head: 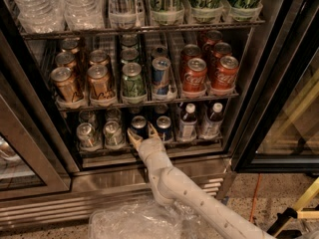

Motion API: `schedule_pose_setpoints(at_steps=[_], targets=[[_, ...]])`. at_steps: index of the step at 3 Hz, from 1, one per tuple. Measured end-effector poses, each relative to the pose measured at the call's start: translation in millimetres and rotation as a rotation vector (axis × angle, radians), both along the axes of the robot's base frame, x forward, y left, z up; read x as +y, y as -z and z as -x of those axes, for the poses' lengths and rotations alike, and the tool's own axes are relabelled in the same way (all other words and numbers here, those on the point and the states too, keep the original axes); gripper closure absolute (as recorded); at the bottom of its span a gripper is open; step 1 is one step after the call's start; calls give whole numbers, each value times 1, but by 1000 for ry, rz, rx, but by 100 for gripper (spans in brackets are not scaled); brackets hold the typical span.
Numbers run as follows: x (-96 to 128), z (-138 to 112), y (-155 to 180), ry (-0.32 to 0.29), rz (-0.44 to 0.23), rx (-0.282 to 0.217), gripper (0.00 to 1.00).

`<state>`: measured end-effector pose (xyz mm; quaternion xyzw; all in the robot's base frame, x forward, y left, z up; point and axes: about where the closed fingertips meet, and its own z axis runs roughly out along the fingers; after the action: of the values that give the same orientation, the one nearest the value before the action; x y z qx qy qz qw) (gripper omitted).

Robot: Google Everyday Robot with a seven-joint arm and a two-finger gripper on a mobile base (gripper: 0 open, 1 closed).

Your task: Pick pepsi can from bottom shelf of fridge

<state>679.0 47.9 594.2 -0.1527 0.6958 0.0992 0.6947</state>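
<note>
The fridge [279, 83] stands open with black door frames and wire racks of drinks. On the bottom shelf [149, 156] stand two dark blue pepsi cans: one [139, 127] in the middle lane and one [164, 127] just to its right. My gripper [143, 134] reaches in at the shelf's front rail, its two pale fingers on either side of the left pepsi can's lower part. The fingers are closing on the can. My white arm [189, 193] runs down to the lower right.
Two silver cans [99, 133] stand left of the pepsi cans, two dark bottles [199, 121] to the right. The rack above holds gold, green, blue and red Coca-Cola cans [209, 73]. A steel base [99, 183] and crumpled clear plastic [139, 220] lie below.
</note>
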Motion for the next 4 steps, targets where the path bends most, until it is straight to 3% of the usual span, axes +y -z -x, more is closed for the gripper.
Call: schedule_pose_setpoints(at_steps=[1, 3, 4], targets=[[2, -1, 2, -1, -9, 0, 100], [5, 3, -9, -14, -4, -27, 100], [1, 12, -30, -15, -5, -85, 100]])
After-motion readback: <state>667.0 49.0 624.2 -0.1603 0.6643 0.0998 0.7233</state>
